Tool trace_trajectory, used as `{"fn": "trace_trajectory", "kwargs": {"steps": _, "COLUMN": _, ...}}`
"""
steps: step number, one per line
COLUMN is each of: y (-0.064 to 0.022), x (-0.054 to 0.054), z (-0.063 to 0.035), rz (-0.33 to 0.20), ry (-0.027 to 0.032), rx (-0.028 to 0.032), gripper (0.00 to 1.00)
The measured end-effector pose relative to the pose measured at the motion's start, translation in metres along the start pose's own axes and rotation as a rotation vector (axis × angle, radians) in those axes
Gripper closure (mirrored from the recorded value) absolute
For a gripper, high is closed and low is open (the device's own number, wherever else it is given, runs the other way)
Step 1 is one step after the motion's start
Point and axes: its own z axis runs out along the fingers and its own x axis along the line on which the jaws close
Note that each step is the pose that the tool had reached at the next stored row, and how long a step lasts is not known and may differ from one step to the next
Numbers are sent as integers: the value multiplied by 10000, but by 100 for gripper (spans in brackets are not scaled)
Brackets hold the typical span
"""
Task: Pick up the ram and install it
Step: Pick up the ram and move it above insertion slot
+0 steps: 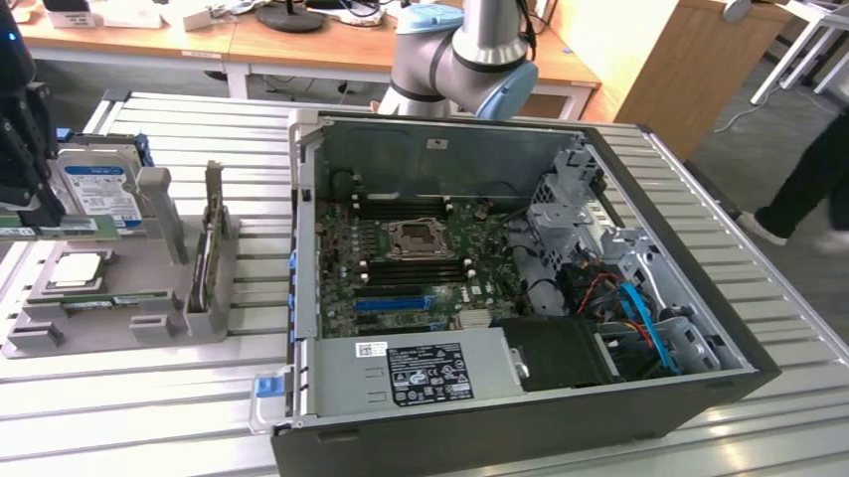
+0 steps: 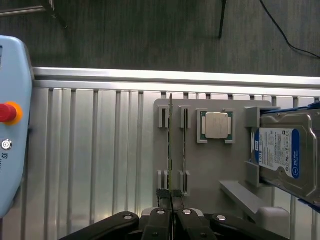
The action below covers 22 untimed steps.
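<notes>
The ram point(image 2: 170, 145) is a thin green stick, seen edge-on in the wrist view. My gripper point(image 2: 170, 212) is shut on its middle. In the exterior view my dark gripper point(image 1: 27, 214) hangs at the far left, holding the ram point(image 1: 74, 231) level just above the grey parts tray point(image 1: 159, 333). A second green stick point(image 2: 184, 145) lies in the tray slot beside the held one. At the exterior view's right the open computer case point(image 1: 312, 248) shows its motherboard point(image 1: 398, 288), with dark memory slots point(image 1: 412, 268) beside the CPU socket.
The tray also carries a square silver CPU point(image 2: 216, 125) and a blue-labelled hard drive point(image 2: 282, 150). A pale blue pendant with a red button point(image 2: 9, 112) lies on the slatted table point(image 2: 90, 150). My arm's base point(image 1: 464, 60) stands behind the case. A person's leg point(image 1: 809, 179) is at far right.
</notes>
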Motion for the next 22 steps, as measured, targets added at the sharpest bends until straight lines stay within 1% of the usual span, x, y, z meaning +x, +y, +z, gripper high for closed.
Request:
{"fn": "trace_trajectory", "kwargs": {"steps": 7, "y": 3, "x": -1, "z": -103, "rz": 0, "ry": 0, "rx": 0, "gripper": 88}}
{"fn": "trace_trajectory", "kwargs": {"steps": 13, "y": 3, "x": -1, "z": -104, "rz": 0, "ry": -1, "rx": 2, "gripper": 88}}
{"fn": "trace_trajectory", "kwargs": {"steps": 16, "y": 3, "x": -1, "z": -123, "rz": 0, "ry": 1, "rx": -1, "gripper": 88}}
{"fn": "trace_trajectory", "kwargs": {"steps": 18, "y": 4, "x": -1, "z": -151, "rz": 0, "ry": 0, "rx": 1, "gripper": 88}}
{"fn": "trace_trajectory", "kwargs": {"steps": 22, "y": 6, "x": -3, "z": -241, "rz": 0, "ry": -2, "rx": 1, "gripper": 88}}
